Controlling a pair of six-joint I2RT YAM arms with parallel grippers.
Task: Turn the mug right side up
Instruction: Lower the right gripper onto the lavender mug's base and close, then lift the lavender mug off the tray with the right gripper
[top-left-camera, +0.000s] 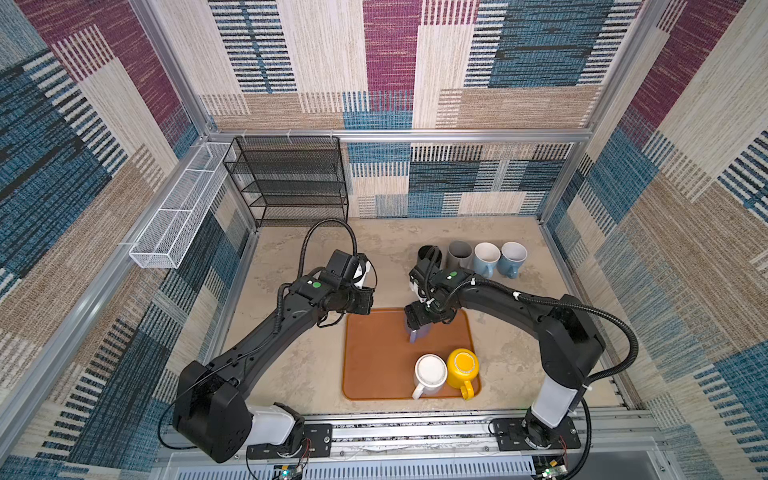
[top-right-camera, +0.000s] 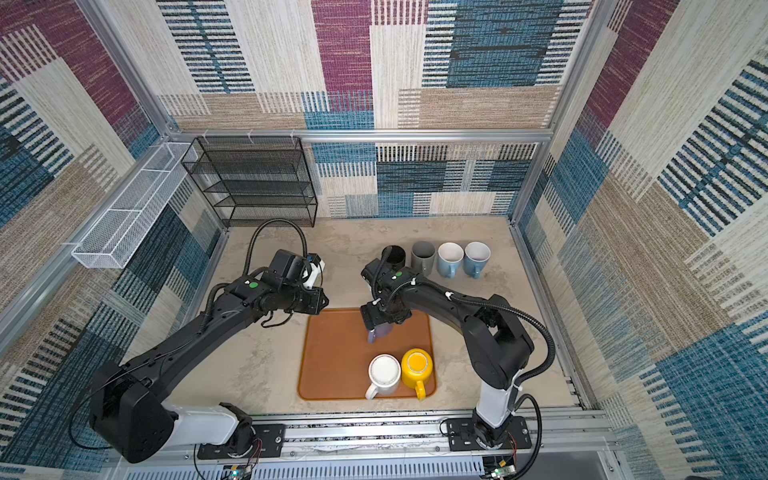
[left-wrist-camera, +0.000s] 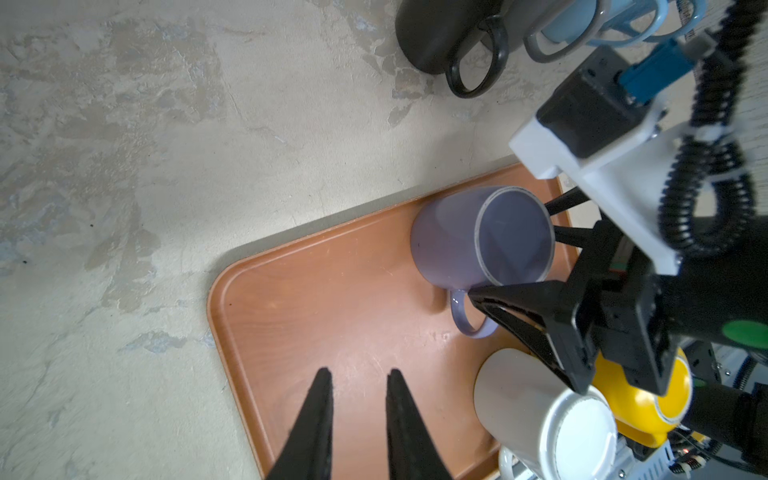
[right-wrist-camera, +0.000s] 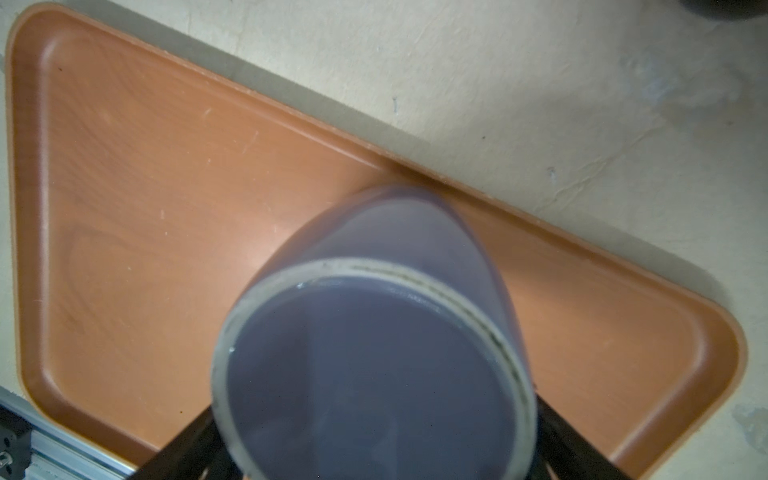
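- left gripper (left-wrist-camera: 358, 372): left of centre in both top views, jaws barely apart, empty, over the tray (left-wrist-camera: 332, 299).
- purple mug (top-left-camera: 419, 336): centre, base uppermost, on the tray's far edge.
- right gripper (left-wrist-camera: 510, 249): jaws wide, straddling the mug; cannot tell if gripping.

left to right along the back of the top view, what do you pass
white wire basket → black mesh rack → black mug → grey mug → light blue mug → another light blue mug
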